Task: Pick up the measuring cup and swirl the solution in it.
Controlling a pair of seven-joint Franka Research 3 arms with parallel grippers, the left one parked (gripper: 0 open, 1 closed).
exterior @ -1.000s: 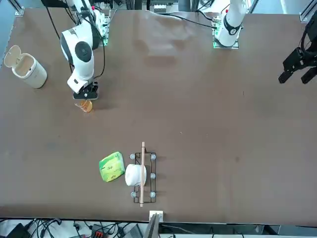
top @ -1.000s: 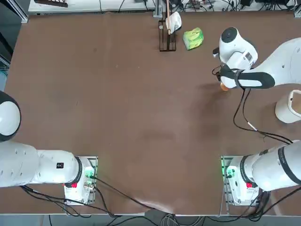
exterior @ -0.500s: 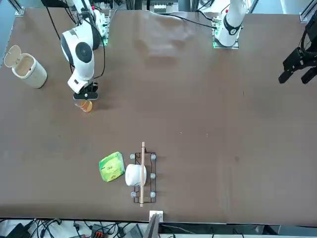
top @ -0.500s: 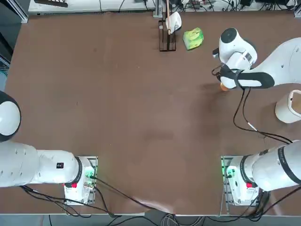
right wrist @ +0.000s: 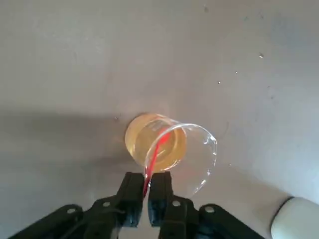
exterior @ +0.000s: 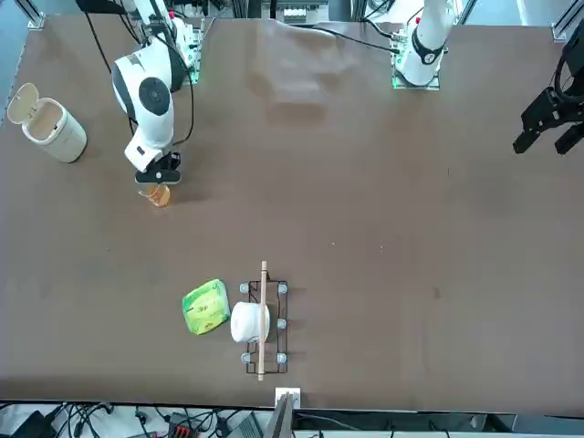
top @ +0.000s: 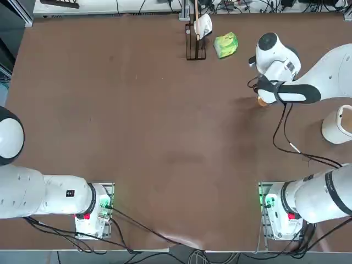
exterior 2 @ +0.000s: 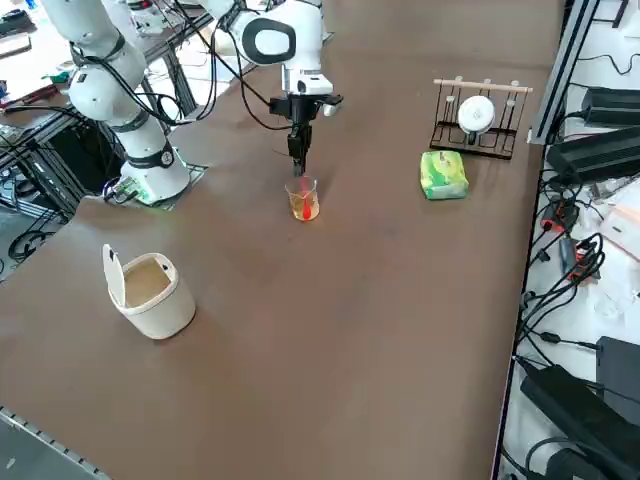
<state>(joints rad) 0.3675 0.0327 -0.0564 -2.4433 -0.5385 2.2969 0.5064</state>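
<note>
Near the table's far right side, the right gripper point(right wrist: 146, 191) is closing on the red stick in the cup point(right wrist: 172, 149), its fingers closer together than before. Its orange solution point(right wrist: 154, 144) sits level, so the swirl seems not yet begun.

measuring cup point(top: 262, 101): mostly hiding under the right arm's wrist in the top view, only an orange sliver showing.
right gripper point(right wrist: 147, 185): fingers closing on the red stick in the cup; arm body running off the wrist picture's edge.
white cup point(top: 336, 125): being cut by the top view's edge.
</note>
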